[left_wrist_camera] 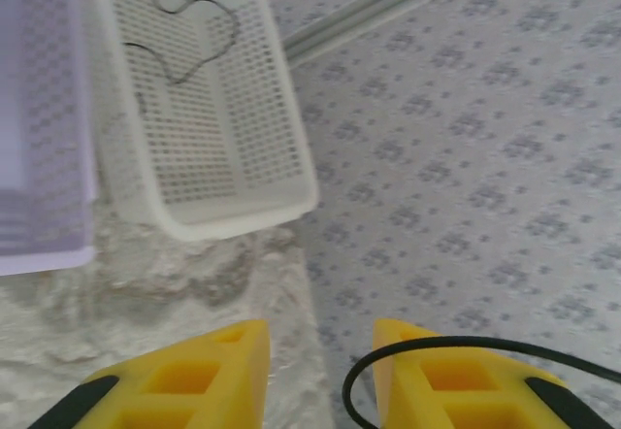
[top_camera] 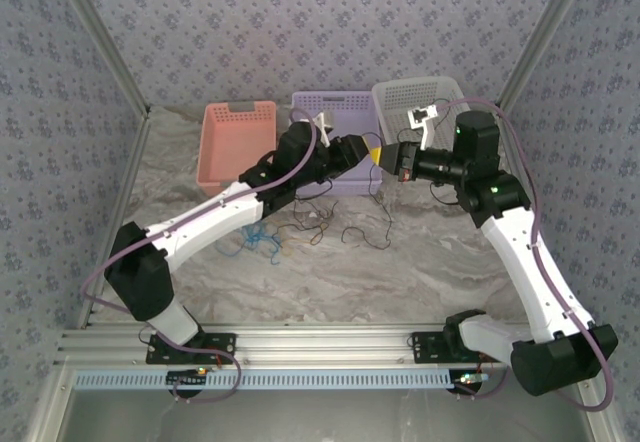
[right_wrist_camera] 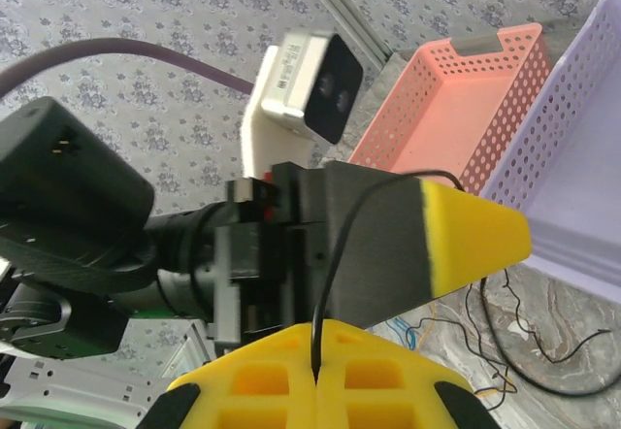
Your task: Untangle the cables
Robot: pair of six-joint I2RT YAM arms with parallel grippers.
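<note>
A tangle of thin black cables lies on the marbled table in front of the baskets, with a blue cable at its left. My right gripper is shut on one black cable, held up in the air. That strand rises from the pinch and runs over my left gripper, which is right in front of it. In the left wrist view my left gripper is open, and the black cable loops across its right finger. Both grippers meet tip to tip above the purple basket's right front corner.
Three baskets stand along the back: a pink basket, a purple basket and a white basket with one black cable lying in it. Patterned walls close in both sides. More cable loops lie on the table below.
</note>
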